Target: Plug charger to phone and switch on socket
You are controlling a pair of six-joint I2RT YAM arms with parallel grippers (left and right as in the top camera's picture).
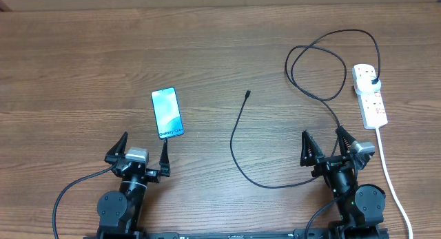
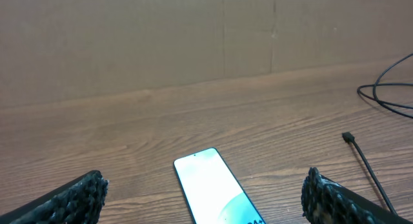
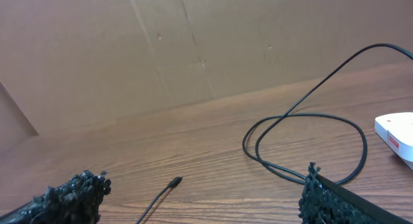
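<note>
The phone (image 1: 167, 113) showed dark lettering at its near end, beginning "Galaxy"; the rest was too small to read. Red markings on the socket (image 1: 370, 96) were illegible.

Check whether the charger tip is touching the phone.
Apart. The overhead view shows a wide strip of bare table between the charger tip and the phone.
</note>
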